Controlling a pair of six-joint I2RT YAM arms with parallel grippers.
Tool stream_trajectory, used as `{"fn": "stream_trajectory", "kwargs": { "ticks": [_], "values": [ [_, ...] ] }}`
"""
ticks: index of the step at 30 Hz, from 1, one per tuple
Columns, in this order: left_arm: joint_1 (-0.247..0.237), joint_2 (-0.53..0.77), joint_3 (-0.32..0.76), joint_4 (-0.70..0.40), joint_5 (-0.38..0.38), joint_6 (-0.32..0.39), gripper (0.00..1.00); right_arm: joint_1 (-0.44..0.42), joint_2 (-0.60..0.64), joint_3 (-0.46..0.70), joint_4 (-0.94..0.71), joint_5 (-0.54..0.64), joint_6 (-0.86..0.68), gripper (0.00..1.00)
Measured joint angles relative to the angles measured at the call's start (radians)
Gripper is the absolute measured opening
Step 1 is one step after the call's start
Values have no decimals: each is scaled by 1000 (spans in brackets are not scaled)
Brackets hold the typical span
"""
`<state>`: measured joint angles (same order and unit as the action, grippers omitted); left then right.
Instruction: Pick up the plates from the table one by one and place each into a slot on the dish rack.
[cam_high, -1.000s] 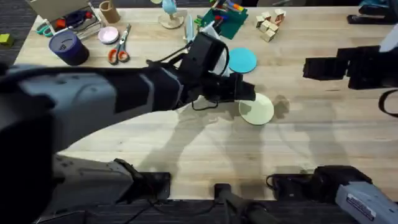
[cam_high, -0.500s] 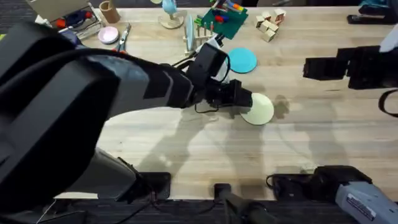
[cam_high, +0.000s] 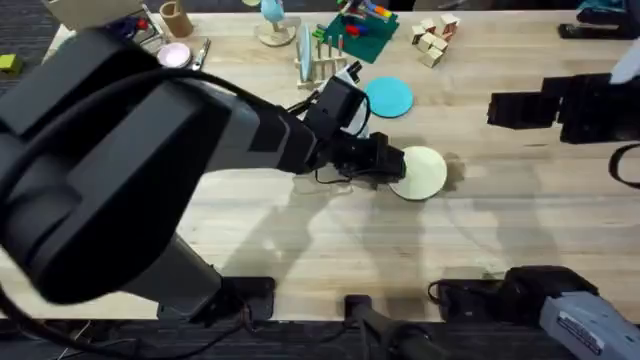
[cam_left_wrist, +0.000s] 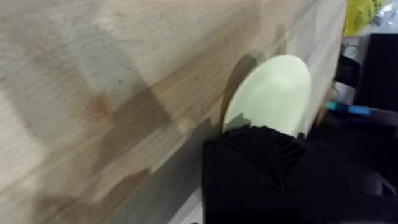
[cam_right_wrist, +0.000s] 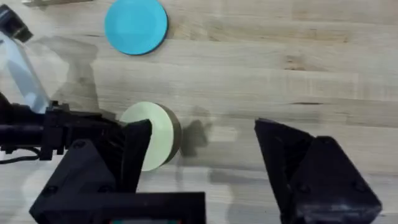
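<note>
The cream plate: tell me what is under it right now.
The cream plate is tilted, its near edge in the left pincer; under it lies its shadow on the table. Whether its far rim touches the wood is unclear.

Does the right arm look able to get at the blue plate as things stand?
Probably yes. The right gripper hangs open above bare table, and the blue plate lies flat and uncovered. The left gripper, at the cream plate, sits nearer the bases, off that path.

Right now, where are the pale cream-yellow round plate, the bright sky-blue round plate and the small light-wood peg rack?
pale cream-yellow round plate (cam_high: 424, 172): overhead view, on its bare top face.
bright sky-blue round plate (cam_high: 389, 97): overhead view, at its centre.
small light-wood peg rack (cam_high: 318, 62): overhead view, among its upright pegs.
</note>
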<state>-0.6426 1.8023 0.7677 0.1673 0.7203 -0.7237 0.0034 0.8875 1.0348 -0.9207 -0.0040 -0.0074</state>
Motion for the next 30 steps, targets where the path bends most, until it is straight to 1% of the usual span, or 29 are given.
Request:
{"fn": "stream_trajectory", "kwargs": {
  "ticks": [3, 13, 17, 19, 22, 25, 30],
  "values": [
    [2, 12, 4, 5, 21, -3, 41, 0, 0, 0, 0, 0, 0, 995],
    [2, 11, 5, 5, 22, -4, 40, 0, 0, 0, -14, 0, 2, 995],
    [2, 11, 5, 5, 22, -4, 40, -24, 2, 0, -55, -23, 27, 995],
    [2, 12, 5, 5, 21, -4, 40, -53, 12, 1, -65, -61, 34, 995],
    [2, 11, 5, 5, 21, -4, 40, -117, 45, 0, -64, -143, 37, 995],
    [2, 11, 5, 5, 21, -4, 41, -202, 84, -15, -60, -250, 30, 995],
    [2, 12, 5, 5, 21, -4, 41, -336, 162, -96, -48, -460, -27, 995]
  ]
}}
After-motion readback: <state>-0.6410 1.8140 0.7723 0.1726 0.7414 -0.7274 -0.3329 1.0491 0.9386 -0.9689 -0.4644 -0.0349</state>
